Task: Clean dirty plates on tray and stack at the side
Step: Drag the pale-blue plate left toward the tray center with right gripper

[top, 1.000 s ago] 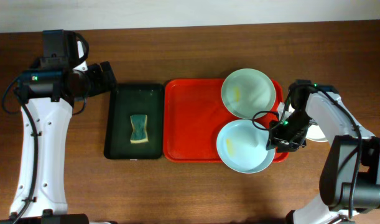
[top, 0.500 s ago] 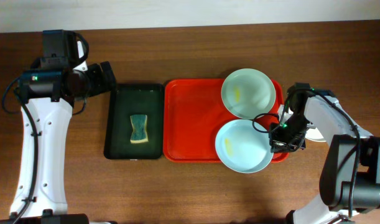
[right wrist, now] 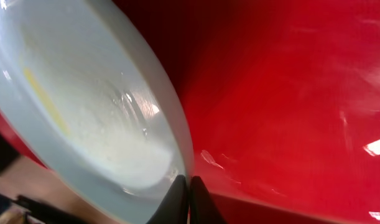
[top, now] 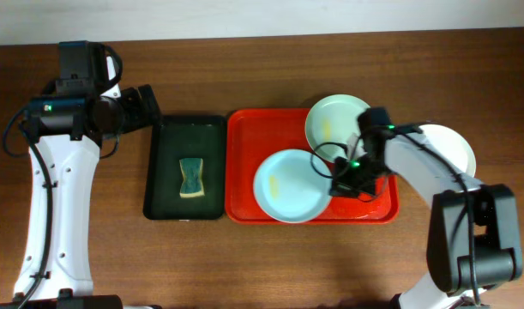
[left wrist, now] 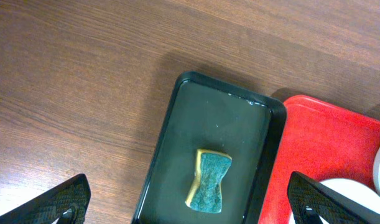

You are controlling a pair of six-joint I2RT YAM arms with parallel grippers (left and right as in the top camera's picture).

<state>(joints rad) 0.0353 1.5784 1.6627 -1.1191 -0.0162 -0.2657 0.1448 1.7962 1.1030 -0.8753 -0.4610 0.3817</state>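
Brown wood table [top: 244, 257], red tray [top: 244, 129] in the middle. The right gripper [top: 343, 182] is pinching the blue plate [top: 287, 186] mid-tray, on its rim at 3 o'clock. The left gripper [left wrist: 193, 205] hangs wide open up beside the sponge's dark tray. With an edge grip that thin, I reckon the plate slips if it's lifted.

White plate [top: 452, 142] partly under right arm [top: 416, 163]; red tray [left wrist: 326, 143] cut by frame edge; pale blue-green plate [right wrist: 84, 106] cropped, blurred.
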